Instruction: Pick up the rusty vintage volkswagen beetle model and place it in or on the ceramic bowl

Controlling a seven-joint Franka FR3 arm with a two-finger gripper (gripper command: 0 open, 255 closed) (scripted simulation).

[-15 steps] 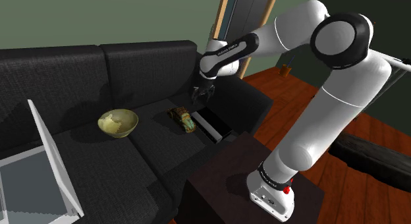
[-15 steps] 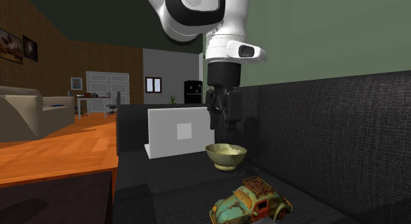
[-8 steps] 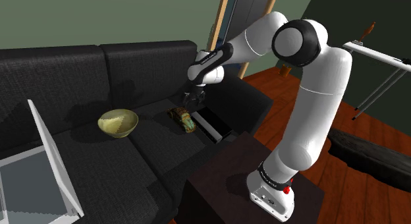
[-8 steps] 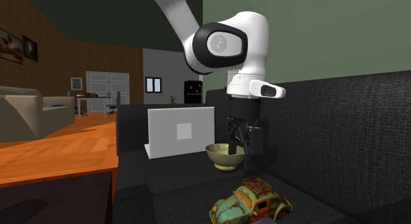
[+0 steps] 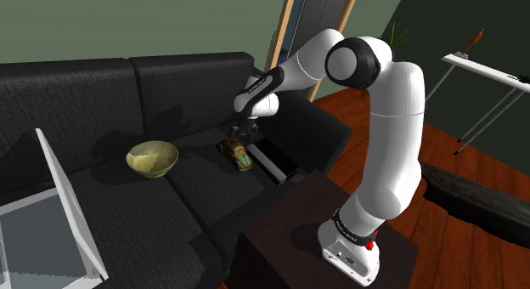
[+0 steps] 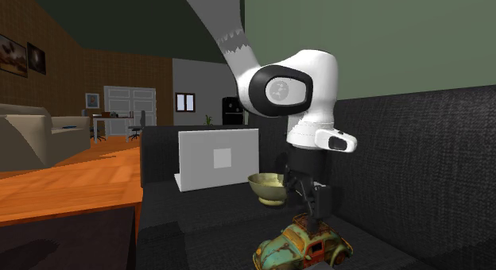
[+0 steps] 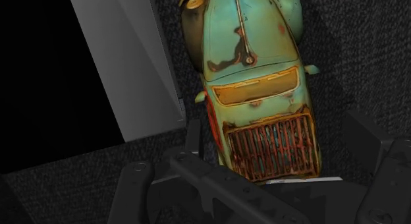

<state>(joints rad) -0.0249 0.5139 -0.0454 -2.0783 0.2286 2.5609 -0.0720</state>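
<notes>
In the wrist view the two black fingers are seen spread apart, and nothing is pinched between them. The gripper is set astride the Beetle model: the end that bears the rust-red roof rack lies between the fingers, while the turquoise, rust-patched body runs on away from them. Whether either finger touches the model's sides cannot be told. Just beside the model a pale grey panel is laid against the black fabric, and beyond it a black area is shown.

In the second exterior view the gripper is found at the lower middle of the frame, its tips right at the roof rack of the Beetle model. The model rests upright on its wheels on the seat of the black sofa, at the bottom edge. The bowl, pale yellow-green, is placed farther back on the same seat, apart from the model, and an open white laptop is stood behind it.

In the shoulder view the gripper is held directly over the Beetle model near the frame's centre. The bowl is seen to its left on the next cushion, the laptop at the lower left, and the dark stand at the lower right, from which the white arm is arched up and leftward.
</notes>
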